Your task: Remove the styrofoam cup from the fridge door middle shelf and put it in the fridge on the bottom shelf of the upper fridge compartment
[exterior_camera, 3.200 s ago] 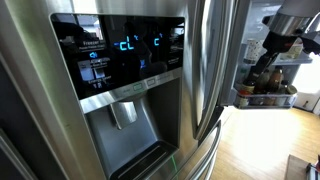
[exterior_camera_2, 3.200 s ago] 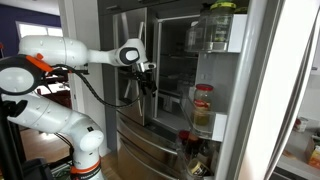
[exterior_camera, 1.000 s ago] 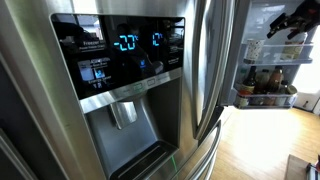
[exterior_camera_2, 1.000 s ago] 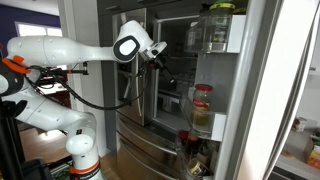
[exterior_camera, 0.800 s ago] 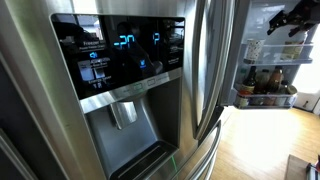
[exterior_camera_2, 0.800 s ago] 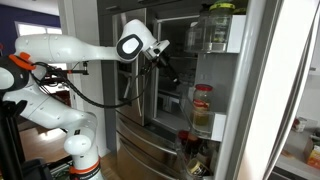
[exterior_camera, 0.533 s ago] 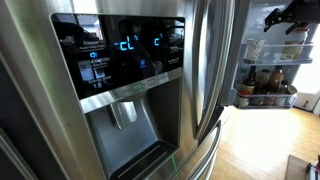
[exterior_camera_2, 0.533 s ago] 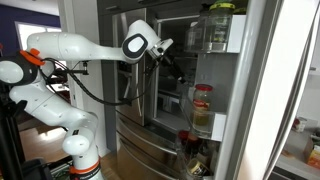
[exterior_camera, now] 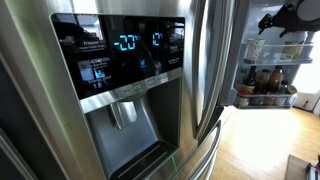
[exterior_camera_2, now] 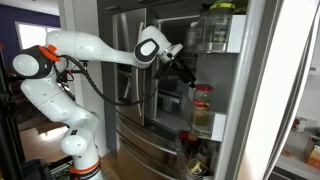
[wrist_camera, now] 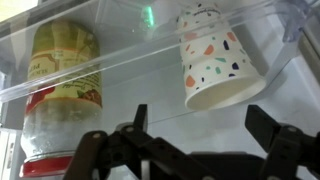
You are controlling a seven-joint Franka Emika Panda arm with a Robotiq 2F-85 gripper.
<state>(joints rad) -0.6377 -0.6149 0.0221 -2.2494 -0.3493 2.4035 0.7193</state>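
The styrofoam cup [wrist_camera: 214, 56] is white with coloured flecks. It stands behind the clear rail of a fridge door shelf [wrist_camera: 120, 68]; the wrist picture is upside down, so its rim points down. My gripper [wrist_camera: 205, 125] is open and empty, its two black fingers just in front of the cup and not touching it. In both exterior views the gripper [exterior_camera_2: 187, 70] [exterior_camera: 272, 20] reaches toward the open door's shelves. A small white shape [exterior_camera: 253, 48] on a door shelf may be the cup.
A jar with a yellow label and red lid [wrist_camera: 58, 95] stands beside the cup on the same shelf. Other jars [exterior_camera_2: 203, 106] and a green-lidded container [exterior_camera_2: 220, 28] sit on door shelves. Bottles [exterior_camera: 266, 86] fill a lower shelf. The dispenser door [exterior_camera: 125, 75] is close by.
The arm has stretched out from beside the fridge toward the open door's shelves. The gripper has risen and now sits in front of the cup, still open.
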